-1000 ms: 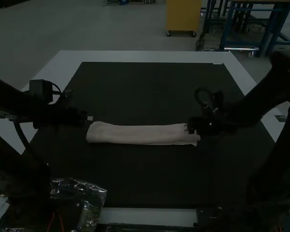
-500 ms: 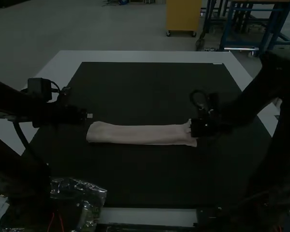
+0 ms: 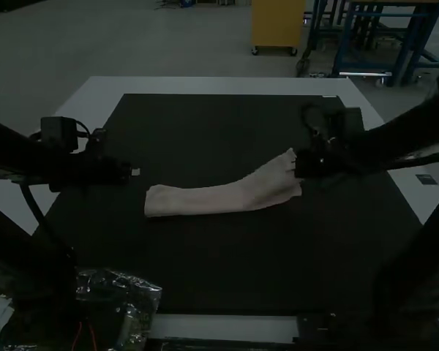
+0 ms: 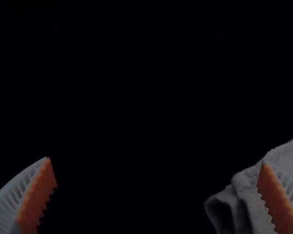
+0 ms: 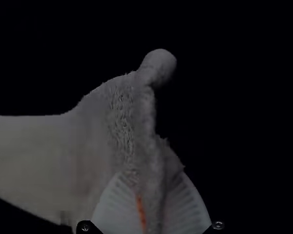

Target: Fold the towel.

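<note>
Towel (image 3: 223, 197) runs kinda sideways, right jaws pinching the end angled toward the desk's far edge (image 3: 219, 85), open left jaws near the other.

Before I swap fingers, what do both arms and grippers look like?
Left arm and right arm look black, each with a dark cable loop near the wrist. Left gripper and right gripper have white, ribbed, tapered fingers with orange pads, toothed on the left.
</note>
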`<state>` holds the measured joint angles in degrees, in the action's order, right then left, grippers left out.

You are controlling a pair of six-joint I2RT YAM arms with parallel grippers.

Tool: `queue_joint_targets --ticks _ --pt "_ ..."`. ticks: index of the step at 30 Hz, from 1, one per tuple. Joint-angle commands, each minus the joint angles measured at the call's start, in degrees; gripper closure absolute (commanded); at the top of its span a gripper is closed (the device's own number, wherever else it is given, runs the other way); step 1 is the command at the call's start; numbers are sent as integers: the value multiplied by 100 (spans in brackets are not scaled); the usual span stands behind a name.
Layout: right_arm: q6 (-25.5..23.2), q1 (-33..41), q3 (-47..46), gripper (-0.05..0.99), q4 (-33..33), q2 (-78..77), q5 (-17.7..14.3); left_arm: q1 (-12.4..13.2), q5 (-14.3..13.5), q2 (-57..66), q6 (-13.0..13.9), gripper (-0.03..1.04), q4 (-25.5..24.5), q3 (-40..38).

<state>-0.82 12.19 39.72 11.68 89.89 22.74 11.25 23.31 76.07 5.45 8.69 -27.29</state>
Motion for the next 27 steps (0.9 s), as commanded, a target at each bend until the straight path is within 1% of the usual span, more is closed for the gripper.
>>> queue_joint_targets --ticks 1,4,10,14,15,20,24,27 --pt "-366 522 176 96 9 55 187 9 -90 -31 -53 4 98 -40" --pt "-595 1031 290 96 89 213 187 9 -178 -31 -53 4 212 -13" --pt "-867 1831 571 96 335 653 143 36 -187 -22 -53 4 414 136" --pt "-964 2113 765 96 431 978 169 36 -195 -31 -71 4 520 233" --pt "-1008 2165 791 96 502 1040 178 36 -195 -31 -123 4 546 259" --pt "-1043 2517 1037 96 730 1400 178 27 -195 -31 -167 4 660 303" --pt "-1140 2763 1301 96 739 1655 178 18 -336 -14 -176 4 731 312" --pt "-1157 2939 1486 96 748 1822 187 44 -345 13 -167 4 757 321"
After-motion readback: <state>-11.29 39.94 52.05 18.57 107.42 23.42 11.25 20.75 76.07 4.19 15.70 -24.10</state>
